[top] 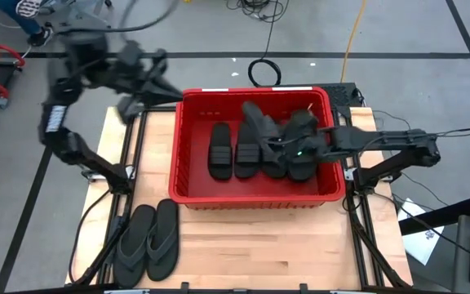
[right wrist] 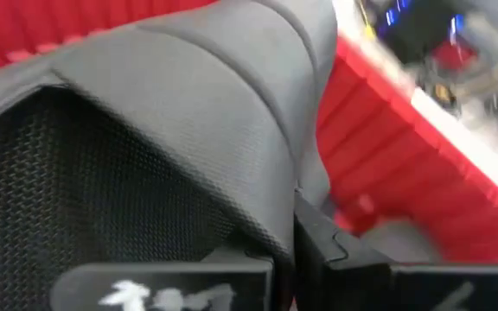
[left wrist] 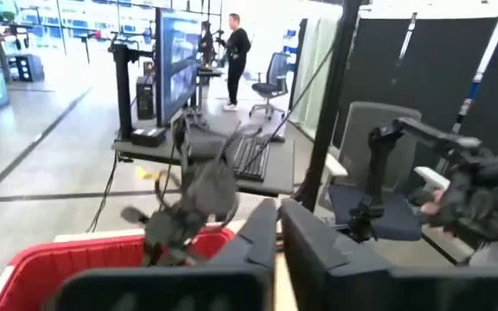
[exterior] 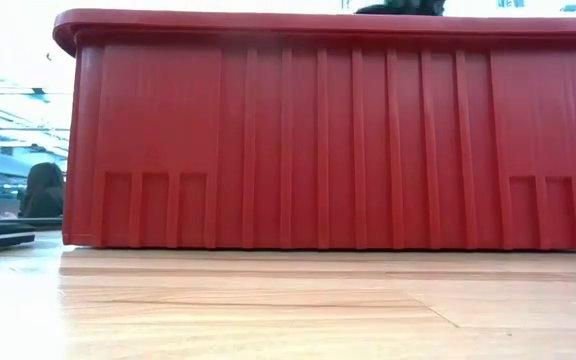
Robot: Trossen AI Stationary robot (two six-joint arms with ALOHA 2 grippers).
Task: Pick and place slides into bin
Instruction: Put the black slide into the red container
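The red bin (top: 255, 194) stands mid-table and fills the low view (exterior: 318, 140). Two slides (top: 221, 151) (top: 247, 153) lie flat in it side by side, and others are heaped at its right. My right gripper (top: 296, 153) reaches in from the right, shut on a slide (top: 300, 131) whose band strap fills its wrist view (right wrist: 188, 112). Two thong slides (top: 149, 241) lie on the table in front of the bin's left corner. My left gripper (top: 166, 88) hovers, blurred, at the bin's far left corner, shut (left wrist: 279, 246) on nothing. My right gripper holds the slide at the edge of its band strap (right wrist: 296, 203), pinched between the two fingers. The fingers slant down from the table's right side. The slide is tilted over the heap in the bin's right half; whether it rests on the others I cannot tell.
Bare wooden table lies in front of the bin and at its left. Metal frame rails run along both table sides (top: 129, 188) (top: 357, 204). Beyond the table stand desks, monitors and chairs; one person stands far off (left wrist: 236, 52), and another person's bare hand (left wrist: 474, 194) shows nearer.
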